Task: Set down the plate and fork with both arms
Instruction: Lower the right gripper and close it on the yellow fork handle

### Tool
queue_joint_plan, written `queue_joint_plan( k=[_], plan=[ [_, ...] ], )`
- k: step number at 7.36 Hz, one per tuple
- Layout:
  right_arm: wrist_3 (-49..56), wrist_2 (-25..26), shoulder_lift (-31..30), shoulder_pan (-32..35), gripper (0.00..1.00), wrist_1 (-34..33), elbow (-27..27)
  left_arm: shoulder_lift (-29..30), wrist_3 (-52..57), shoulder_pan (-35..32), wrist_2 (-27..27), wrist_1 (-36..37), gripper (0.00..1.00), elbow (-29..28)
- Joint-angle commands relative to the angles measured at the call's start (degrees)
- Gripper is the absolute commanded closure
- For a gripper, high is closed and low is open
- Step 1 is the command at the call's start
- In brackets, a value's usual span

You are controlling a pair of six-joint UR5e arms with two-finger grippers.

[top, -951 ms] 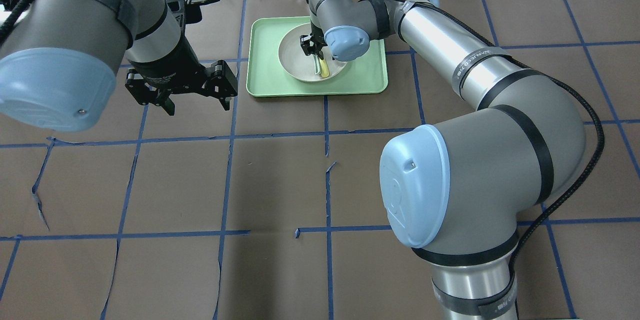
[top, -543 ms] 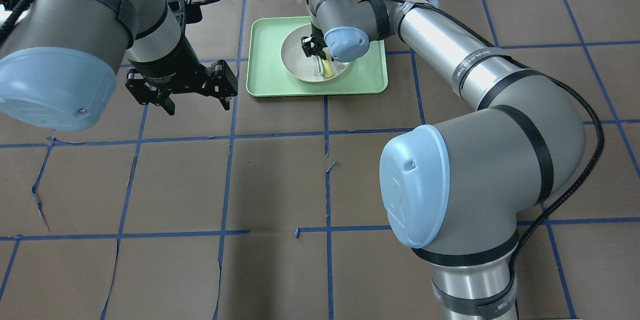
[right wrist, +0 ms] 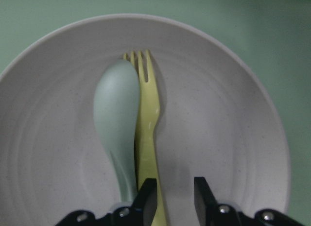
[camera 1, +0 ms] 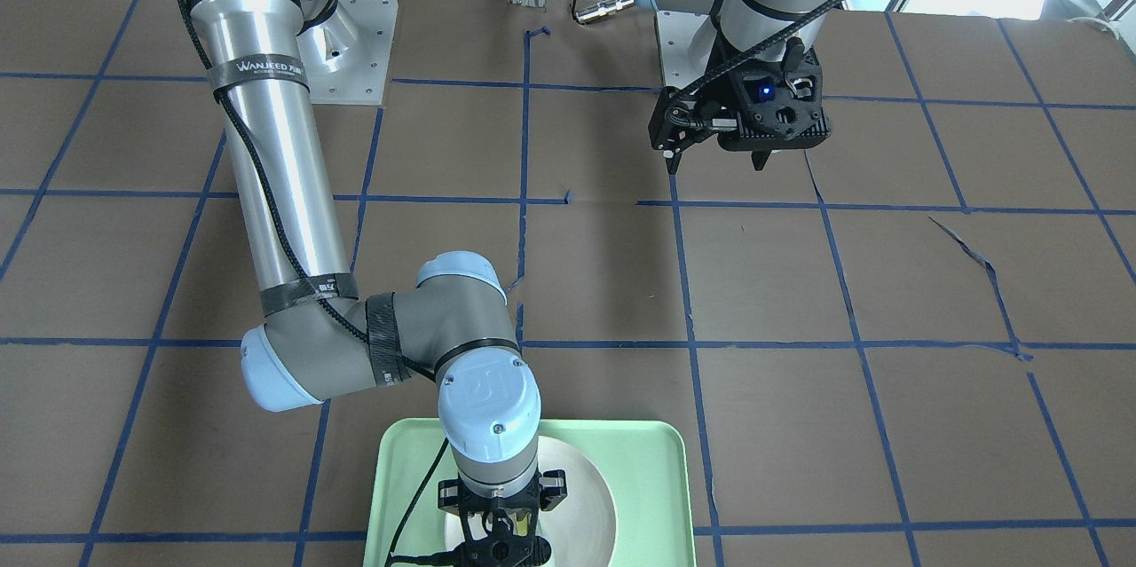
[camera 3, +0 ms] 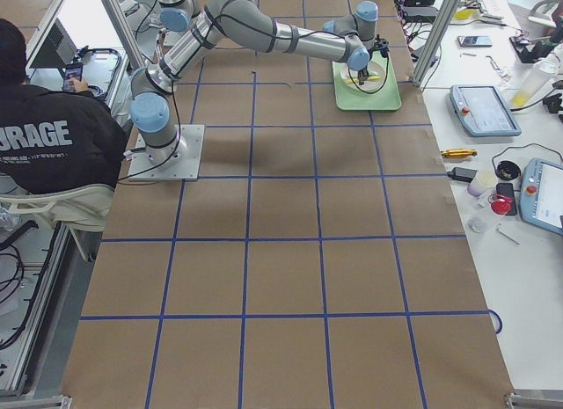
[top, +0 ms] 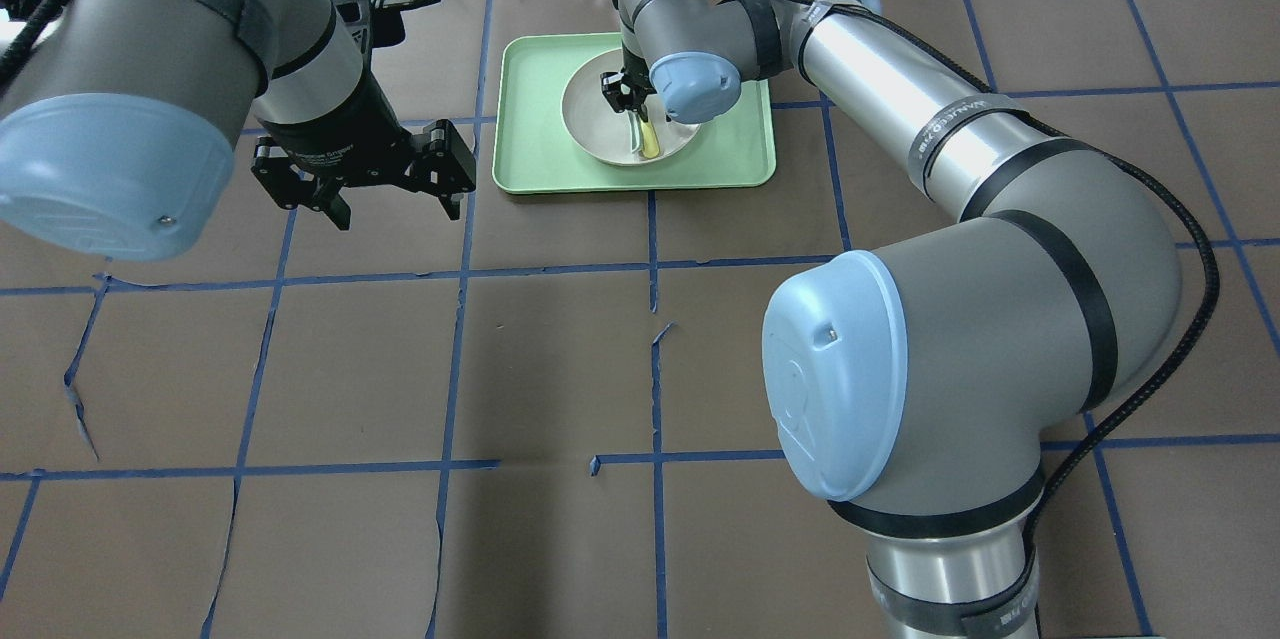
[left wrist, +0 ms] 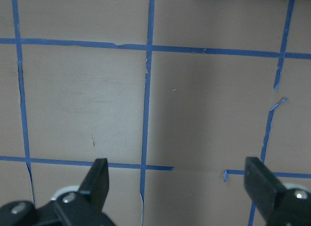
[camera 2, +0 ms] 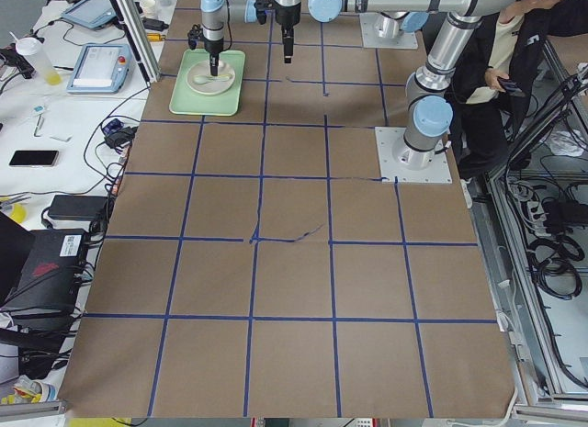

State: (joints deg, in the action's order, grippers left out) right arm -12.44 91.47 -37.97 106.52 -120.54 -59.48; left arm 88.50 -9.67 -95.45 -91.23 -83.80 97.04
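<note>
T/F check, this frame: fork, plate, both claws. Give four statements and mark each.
1. Fork lies in the plate, beside the spoon. True.
2. Plate sits off the tray. False: it is on the tray.
3. Left claw is open and holds nothing. True.
4. Right claw is parked away from the tray. False: it hangs over the plate, at the fork's handle end.

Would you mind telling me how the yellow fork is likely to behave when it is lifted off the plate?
The fork looks like thin, smooth plastic, so it is probably light and slippery. It lies flat beside the spoon, apparently touching it, so lifting it may nudge the spoon. Gripped near its handle end, it could pivot tines-down.
</note>
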Motion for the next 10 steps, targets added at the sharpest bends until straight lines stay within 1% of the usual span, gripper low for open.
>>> queue_joint_plan(
  k=[1,10],
  plan=[
    [0.22,-0.06,-1.32,0.0,0.59,0.21,-1.07,0.01,0.0,0.0,0.0,0.04,0.0,0.08],
    [-0.39,0.11,-0.7,1.05,0.61,0.04,-2.4,0.01,0.0,0.0,0.0,0.04,0.0,-0.01]
  ],
)
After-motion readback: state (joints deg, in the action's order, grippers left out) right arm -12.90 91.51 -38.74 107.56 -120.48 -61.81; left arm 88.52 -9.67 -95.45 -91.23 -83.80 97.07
